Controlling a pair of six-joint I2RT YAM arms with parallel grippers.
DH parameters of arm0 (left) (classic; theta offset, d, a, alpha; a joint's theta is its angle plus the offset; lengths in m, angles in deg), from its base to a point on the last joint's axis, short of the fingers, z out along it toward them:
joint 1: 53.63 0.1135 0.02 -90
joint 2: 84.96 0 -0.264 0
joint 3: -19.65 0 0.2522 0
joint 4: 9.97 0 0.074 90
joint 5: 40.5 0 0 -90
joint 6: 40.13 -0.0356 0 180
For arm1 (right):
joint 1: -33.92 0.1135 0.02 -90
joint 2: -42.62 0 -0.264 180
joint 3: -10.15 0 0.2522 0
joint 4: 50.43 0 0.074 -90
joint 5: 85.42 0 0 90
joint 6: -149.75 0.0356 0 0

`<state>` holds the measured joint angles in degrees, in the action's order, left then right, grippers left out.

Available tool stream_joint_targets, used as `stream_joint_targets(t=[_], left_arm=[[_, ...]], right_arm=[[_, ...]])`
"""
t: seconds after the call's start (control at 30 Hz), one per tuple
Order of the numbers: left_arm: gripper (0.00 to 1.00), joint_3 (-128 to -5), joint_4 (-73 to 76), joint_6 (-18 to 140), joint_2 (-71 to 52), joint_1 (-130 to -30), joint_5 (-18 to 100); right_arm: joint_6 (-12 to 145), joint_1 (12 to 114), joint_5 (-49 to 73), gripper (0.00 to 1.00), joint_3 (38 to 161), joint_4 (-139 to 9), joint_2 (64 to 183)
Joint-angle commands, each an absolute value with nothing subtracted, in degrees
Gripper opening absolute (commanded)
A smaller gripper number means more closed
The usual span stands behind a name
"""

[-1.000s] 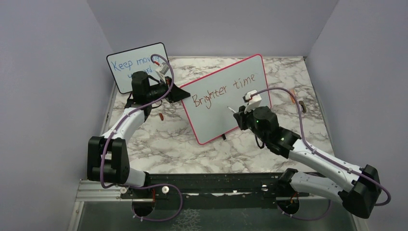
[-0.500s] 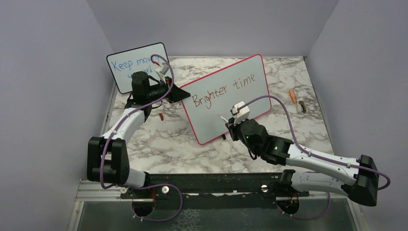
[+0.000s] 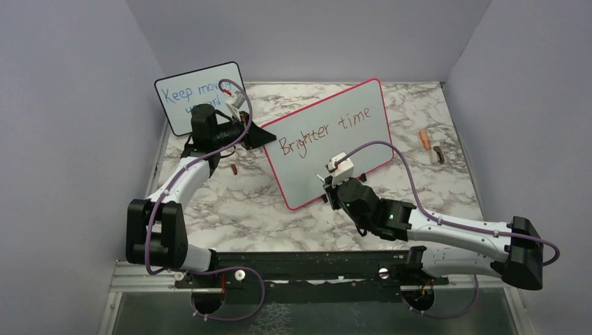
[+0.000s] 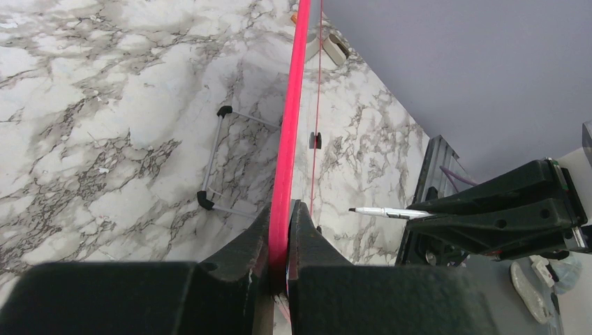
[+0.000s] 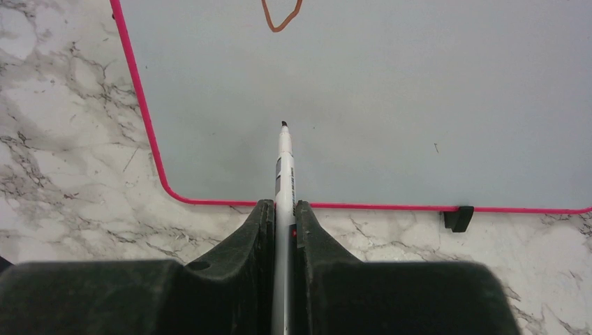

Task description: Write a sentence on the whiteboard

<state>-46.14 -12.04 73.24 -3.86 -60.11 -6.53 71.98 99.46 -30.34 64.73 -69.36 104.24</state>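
The red-framed whiteboard (image 3: 317,174) stands tilted at mid-table. It bears the reddish-brown words "Brighter time" (image 3: 328,129) on one line; no second line shows. My left gripper (image 3: 269,134) is shut on the board's left frame edge (image 4: 293,105), jaws pressed on both sides (image 4: 281,230). My right gripper (image 3: 335,192) is shut on a white marker (image 5: 284,160). The marker points at the board's blank lower-left area (image 5: 419,105). In the left wrist view the marker (image 4: 387,211) has its tip a short gap off the board. A loop of writing (image 5: 281,17) shows above the tip.
A smaller black-framed board with blue writing (image 3: 199,94) stands at the back left behind the left arm. An orange piece (image 3: 424,139) and a dark piece (image 3: 438,154) lie at the right. A small reddish piece (image 3: 234,169) lies left of the board. A black foot (image 5: 458,218) sits under the board's lower edge.
My right arm has carried the marker left and towards the near edge, from below "time" to the board's lower-left blank area. The left gripper and the board have not moved.
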Motion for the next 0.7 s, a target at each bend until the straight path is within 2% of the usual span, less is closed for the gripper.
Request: stream_joint_targets(t=[0.0,0.67], left_arm=[[0.0,-44.29,-7.81,69.16,-2.95,-60.38,1.66],[0.0,-44.71,-7.55,69.3,-3.07,-60.34,1.31]], right_arm=[[72.94,100.75,-34.05,0.01,67.22,-70.5,104.78],[73.19,101.86,-35.01,0.01,68.7,-67.77,107.73]])
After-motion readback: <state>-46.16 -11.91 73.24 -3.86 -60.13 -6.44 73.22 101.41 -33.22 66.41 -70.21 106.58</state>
